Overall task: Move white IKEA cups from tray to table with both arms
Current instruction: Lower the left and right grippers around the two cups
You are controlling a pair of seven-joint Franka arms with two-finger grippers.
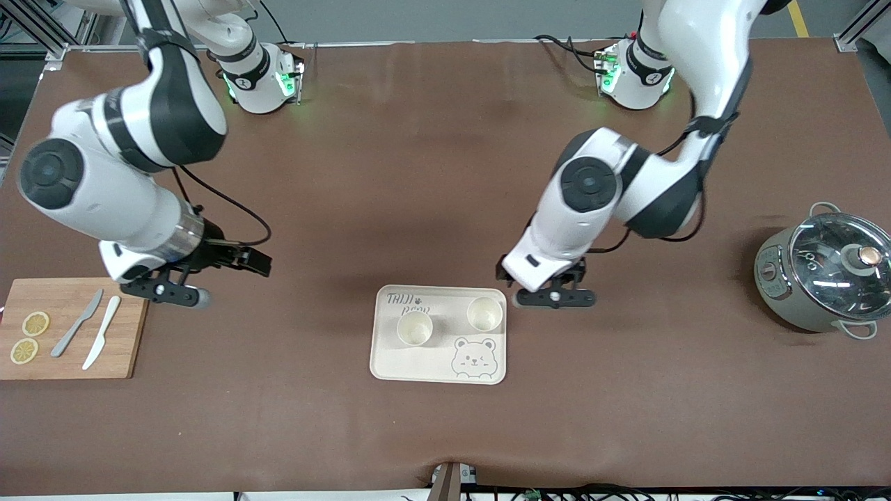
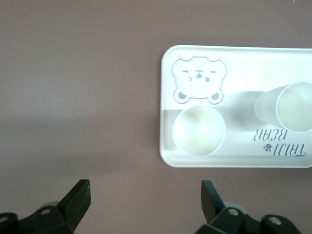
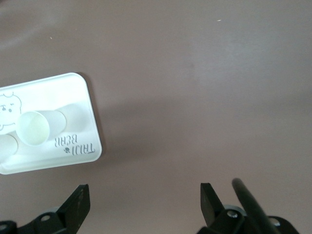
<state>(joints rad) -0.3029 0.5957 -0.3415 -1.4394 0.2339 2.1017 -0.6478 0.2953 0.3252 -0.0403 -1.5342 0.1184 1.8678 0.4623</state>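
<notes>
fingers (image 2: 80,197) of the left gripper (image 1: 555,298) stood wide apart and held nothing; those of the right gripper (image 1: 167,293) were spread as well, empty, over the tabletop (image 1: 445,174) beside the wooden cutting board (image 1: 69,327) and well apart from the tray (image 1: 438,372).

the task looked to be in its approach step — both white cups still stood upright on the tray, neither yet gripped. the left gripper hung just beside the tray's edge, near the cup at the left arm's end (image 1: 484,314); in the left wrist view that cup (image 2: 199,130) lay ahead of the open fingers, not between them. the other cup (image 1: 415,328) sat beside the lettering.

next, by my judgement, the left gripper needed to move over its cup and descend around it, while the right arm had to travel toward the tray.
</notes>
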